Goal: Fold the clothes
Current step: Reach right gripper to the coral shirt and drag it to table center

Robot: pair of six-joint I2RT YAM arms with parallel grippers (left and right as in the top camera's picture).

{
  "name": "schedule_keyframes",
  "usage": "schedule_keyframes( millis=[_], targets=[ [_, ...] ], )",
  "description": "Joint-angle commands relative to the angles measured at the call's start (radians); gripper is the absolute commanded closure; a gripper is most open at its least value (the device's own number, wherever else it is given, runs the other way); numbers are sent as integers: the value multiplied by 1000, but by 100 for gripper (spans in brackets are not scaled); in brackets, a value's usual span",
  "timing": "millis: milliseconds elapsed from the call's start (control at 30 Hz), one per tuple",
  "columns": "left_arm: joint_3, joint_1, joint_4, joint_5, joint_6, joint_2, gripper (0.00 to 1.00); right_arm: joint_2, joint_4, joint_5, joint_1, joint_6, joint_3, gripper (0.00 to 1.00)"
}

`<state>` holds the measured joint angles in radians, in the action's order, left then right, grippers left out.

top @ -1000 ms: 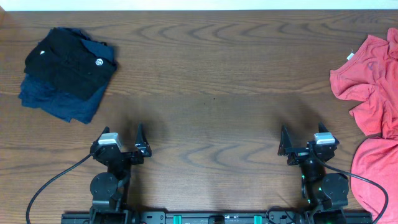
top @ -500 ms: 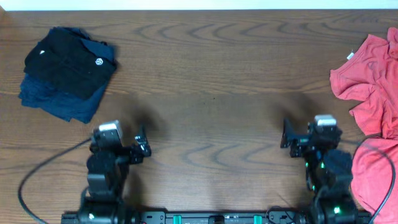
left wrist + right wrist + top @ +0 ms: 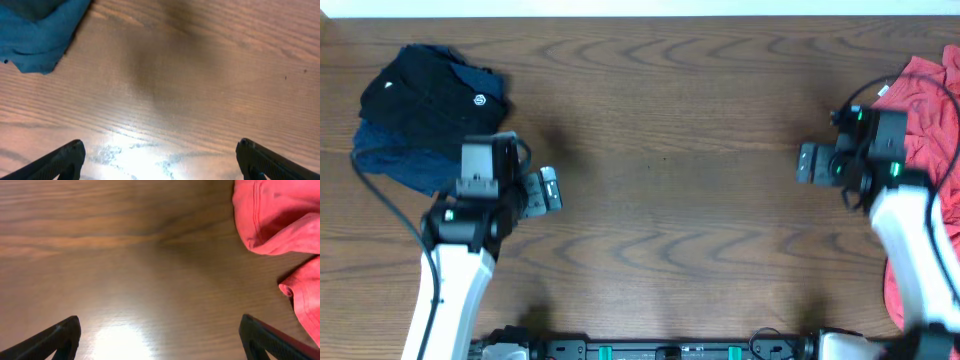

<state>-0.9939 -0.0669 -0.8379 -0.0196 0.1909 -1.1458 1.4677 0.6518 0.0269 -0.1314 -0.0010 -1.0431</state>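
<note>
Red shirts (image 3: 932, 100) heaped at the bench's (image 3: 670, 120) right edge.
My right fingers (image 3: 812, 163) hover wide apart and empty just beside them, arm stretched forward; my left fingers (image 3: 548, 190), equally spread and empty, hang near the dark pile (image 3: 425, 100).

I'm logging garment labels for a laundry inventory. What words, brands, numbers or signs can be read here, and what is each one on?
No legible text in any view.
Small white emblem on the folded black garment: too small to read.
Crumpled coral-red cotton T-shirts: no print or readable label showing.
</note>
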Motion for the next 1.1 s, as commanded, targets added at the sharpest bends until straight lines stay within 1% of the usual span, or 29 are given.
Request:
schedule_keyframes(
  millis=[0,100,200,233,333,367,567,800,833,867,933,1000,1033,1067],
  targets=[
    [-64,5,-26,-14,6,-49,2,130,-5,39,-38,-15,-124,1],
    [-65,5,-14,-25,6,-51,2,190,-104,33,-46,-15,-145,1],
    [-65,5,-6,-25,6,-50,2,240,-259,-46,-52,-14,-146,8],
    [-65,5,-6,-25,6,-50,2,258,-306,-65,-53,-15,-145,8],
    [-65,5,-8,-25,6,-50,2,319,-398,-111,-54,-19,-145,1],
    [-65,5,-7,-25,6,-50,2,356,-428,-127,-58,-32,-146,1],
    [-65,5,-14,-25,6,-50,2,484,-479,-219,-104,-13,-146,5],
    [-65,5,-26,-25,6,-50,2,562,-476,-323,-199,8,-145,9],
    [-65,5,-26,-25,6,-50,2,564,-475,-323,-214,8,-145,12],
    [-65,5,-26,-25,6,-50,2,564,-471,-319,-226,8,-145,18],
    [-65,5,-26,-25,6,-50,2,564,-457,-296,-246,8,-145,43],
    [-65,5,-25,-25,6,-50,2,564,-438,-240,-255,6,-145,75],
    [-65,5,-25,-25,6,-50,2,564,-427,-217,-255,6,-145,89],
    [-65,5,-25,-25,6,-49,2,564,-418,-180,-254,6,-145,97]
  ],
)
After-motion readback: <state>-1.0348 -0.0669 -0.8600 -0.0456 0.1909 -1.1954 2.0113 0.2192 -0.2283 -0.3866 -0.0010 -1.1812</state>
